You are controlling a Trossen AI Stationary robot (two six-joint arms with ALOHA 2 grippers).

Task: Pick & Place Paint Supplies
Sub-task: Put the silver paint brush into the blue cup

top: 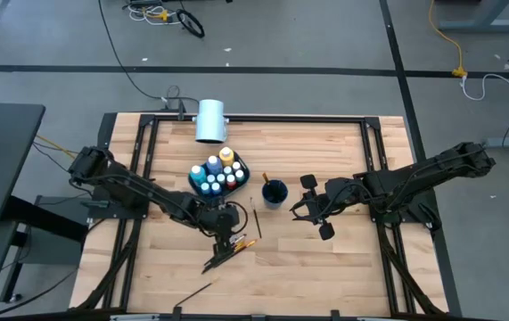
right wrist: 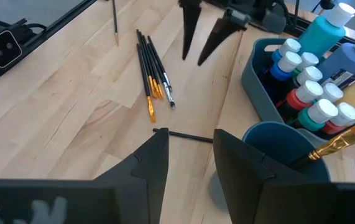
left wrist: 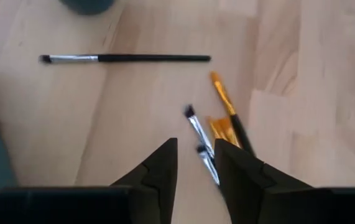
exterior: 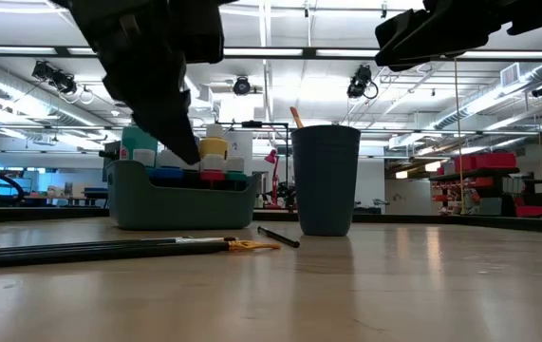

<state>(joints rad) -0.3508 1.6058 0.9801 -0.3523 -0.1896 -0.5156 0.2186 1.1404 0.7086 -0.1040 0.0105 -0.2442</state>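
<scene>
A: Where is the left tool (top: 228, 234)?
B: It hangs over the wooden bench (top: 325, 267), its two fingers spread a little way apart with nothing between them, just above the bundle of paintbrushes (right wrist: 152, 78). The brush tips lie below its fingertips (left wrist: 165, 163).

A: And the bundle relative to the bottle tray?
B: It lies flat on the bench, a short way from the grey tray (top: 236, 175). The tray holds the paint bottles (right wrist: 311, 93), white-capped, upright and packed close.

A: Anything else near that tray?
B: A single dark brush (left wrist: 125, 58) lies alone between the bundle and the dark blue cup (exterior: 325, 179). The cup stands just beside the tray, with one orange-bristled brush (right wrist: 345, 138) leaning in it.

A: The right tool (top: 310, 212)?
B: Beyond the cup from the tray, raised, fingers parted, gripping nothing.
</scene>
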